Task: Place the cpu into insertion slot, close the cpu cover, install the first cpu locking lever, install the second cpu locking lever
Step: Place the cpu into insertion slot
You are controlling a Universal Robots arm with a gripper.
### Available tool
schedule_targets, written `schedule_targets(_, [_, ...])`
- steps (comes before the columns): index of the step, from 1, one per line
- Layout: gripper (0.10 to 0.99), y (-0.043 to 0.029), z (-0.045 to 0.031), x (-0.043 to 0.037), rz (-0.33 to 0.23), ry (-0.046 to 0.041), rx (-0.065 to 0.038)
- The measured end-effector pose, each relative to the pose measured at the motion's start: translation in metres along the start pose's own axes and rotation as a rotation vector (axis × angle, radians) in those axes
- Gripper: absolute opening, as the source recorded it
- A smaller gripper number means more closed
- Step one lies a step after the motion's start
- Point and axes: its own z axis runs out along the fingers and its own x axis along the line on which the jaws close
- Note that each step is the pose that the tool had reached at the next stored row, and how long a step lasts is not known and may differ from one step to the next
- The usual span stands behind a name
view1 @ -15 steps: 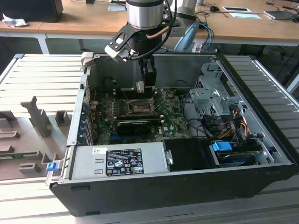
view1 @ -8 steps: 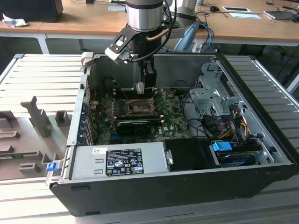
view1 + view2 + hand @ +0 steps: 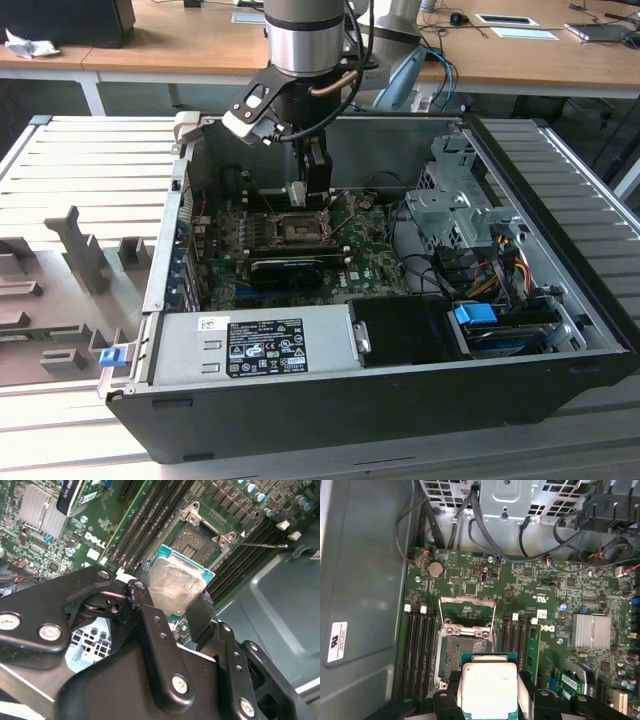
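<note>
The gripper [image 3: 175, 594] is pinching the cpu [image 3: 176, 575] by two opposite edges, one finger on each side. That leaves the silvery lid facing the wrist and the underside free to meet the contacts. In both wrist views the chip hangs above the board, not yet in the socket [image 3: 465, 652], which lies open just beyond it. In the first wrist view the chip's green edge overlaps the socket's near rim, so I'd judge it close to lined up but not over the seat. The cover [image 3: 468, 600] stands swung back on its hinge at the socket's far edge, with board showing through its window, and that is what leaves the seat bare. A thin lever [image 3: 260, 544] sticks out past the socket, unlatched, I'd guess for the same reason. Memory slots [image 3: 417, 647] flank the socket on both sides. In the exterior view the arm hangs in the upper middle of the frame, reaching into the open case [image 3: 300, 410].
</note>
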Motion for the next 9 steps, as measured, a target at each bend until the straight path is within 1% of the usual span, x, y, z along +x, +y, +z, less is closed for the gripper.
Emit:
schedule_targets(2, [0.529, -0.0006, 0.0069, -0.0001, 0.048, -0.0041, -0.001])
schedule_targets(3, [0.529, -0.0013, 0.0102, -0.0001, 0.062, -0.0053, -0.001])
schedule_targets(4, [0.529, -0.0016, 0.0122, -0.0001, 0.064, -0.0054, -0.001])
schedule_targets(9, [0.529, -0.0022, 0.0157, -0.0002, 0.064, -0.0055, -0.001])
